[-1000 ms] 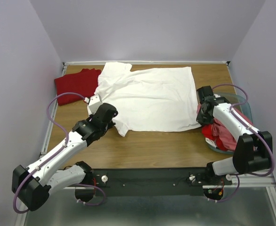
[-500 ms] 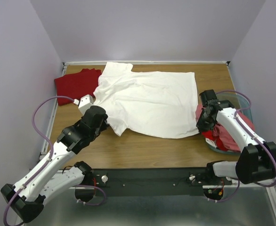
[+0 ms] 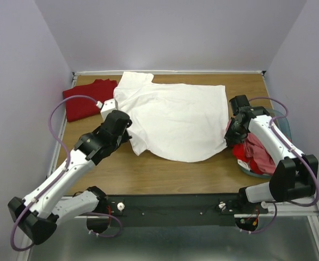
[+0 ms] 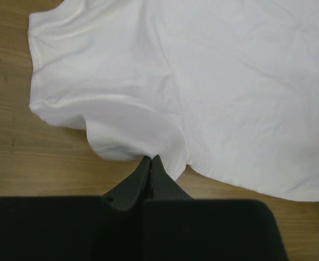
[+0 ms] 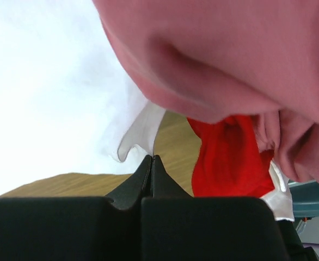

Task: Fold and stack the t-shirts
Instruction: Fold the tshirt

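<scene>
A large white t-shirt lies spread over the middle of the wooden table. My left gripper is shut on its near left hem, lifting a fold of cloth. At the shirt's right side my right gripper is shut on the white hem corner. A dark red t-shirt lies folded at the back left. Red and pink t-shirts are heaped beside the right gripper, the pink one close over the right wrist camera.
The red and pink heap sits in a teal bin at the table's right edge. Bare wood runs along the front, between the shirt and the arm bases. Walls close the table at left, back and right.
Both grippers have lifted the white shirt's near hem, so the near edge now curves up. The left arm rose at the shirt's left side.
</scene>
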Robot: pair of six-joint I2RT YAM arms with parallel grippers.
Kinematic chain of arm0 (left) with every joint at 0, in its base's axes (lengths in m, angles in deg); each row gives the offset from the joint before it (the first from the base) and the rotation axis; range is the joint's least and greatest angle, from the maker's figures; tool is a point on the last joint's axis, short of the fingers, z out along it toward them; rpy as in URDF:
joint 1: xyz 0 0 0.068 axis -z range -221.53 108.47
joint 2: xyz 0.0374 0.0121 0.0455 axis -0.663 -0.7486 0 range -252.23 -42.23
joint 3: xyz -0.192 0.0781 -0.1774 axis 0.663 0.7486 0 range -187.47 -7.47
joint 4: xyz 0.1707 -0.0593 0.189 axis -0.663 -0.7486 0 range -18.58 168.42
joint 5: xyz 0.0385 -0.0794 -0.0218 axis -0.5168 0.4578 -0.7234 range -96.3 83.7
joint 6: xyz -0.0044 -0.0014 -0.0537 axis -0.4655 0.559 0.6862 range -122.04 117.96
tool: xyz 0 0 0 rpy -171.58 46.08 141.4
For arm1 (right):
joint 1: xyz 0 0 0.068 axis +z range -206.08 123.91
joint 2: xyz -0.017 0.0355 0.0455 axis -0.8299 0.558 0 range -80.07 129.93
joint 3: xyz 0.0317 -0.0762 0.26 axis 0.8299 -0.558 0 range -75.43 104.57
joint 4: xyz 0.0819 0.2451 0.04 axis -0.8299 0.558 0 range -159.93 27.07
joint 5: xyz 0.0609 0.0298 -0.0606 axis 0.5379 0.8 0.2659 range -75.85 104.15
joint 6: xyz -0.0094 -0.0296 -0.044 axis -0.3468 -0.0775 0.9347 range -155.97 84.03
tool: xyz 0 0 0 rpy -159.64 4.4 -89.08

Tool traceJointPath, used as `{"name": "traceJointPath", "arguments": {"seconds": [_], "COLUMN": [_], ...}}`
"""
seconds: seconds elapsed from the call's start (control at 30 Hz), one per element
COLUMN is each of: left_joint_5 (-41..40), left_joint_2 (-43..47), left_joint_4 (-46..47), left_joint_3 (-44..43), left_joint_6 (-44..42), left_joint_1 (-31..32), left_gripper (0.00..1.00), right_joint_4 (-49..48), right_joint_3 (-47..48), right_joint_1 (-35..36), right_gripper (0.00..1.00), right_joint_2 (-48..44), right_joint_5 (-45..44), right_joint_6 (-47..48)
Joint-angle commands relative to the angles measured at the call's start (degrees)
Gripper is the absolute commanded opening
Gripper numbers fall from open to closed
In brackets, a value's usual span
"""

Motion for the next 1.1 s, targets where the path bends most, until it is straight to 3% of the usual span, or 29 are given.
{"name": "traceJointPath", "arguments": {"seconds": [0.0, 0.27, 0.57, 0.8, 1.07], "left_joint_5": [-0.8, 6.8, 13.5, 10.1, 8.1], "left_joint_2": [-7.1, -17.7, -31.4, -40.3, -43.4], "left_joint_4": [6.1, 16.0, 20.7, 18.9, 16.9], "left_joint_3": [-4.2, -9.2, -16.5, -23.2, -27.1], "left_joint_6": [-12.2, -25.9, -37.2, -38.7, -38.0], "left_joint_1": [-2.0, -11.8, -13.8, -15.3, -16.5], "left_gripper": [0.00, 0.00, 0.00, 0.00, 0.00], "right_joint_4": [-0.7, -4.5, -6.3, -6.6, -6.5], "right_joint_3": [4.8, 11.0, 17.9, 21.2, 22.7], "right_joint_1": [-0.3, -1.3, -5.3, -7.1, -8.9], "right_gripper": [0.01, 0.01, 0.00, 0.00, 0.00], "right_joint_2": [3.9, 13.4, 23.1, 28.2, 30.4], "right_joint_5": [-0.9, -0.6, 0.4, -0.4, -0.7], "right_joint_6": [1.7, 4.8, 8.6, 10.1, 10.6]}}
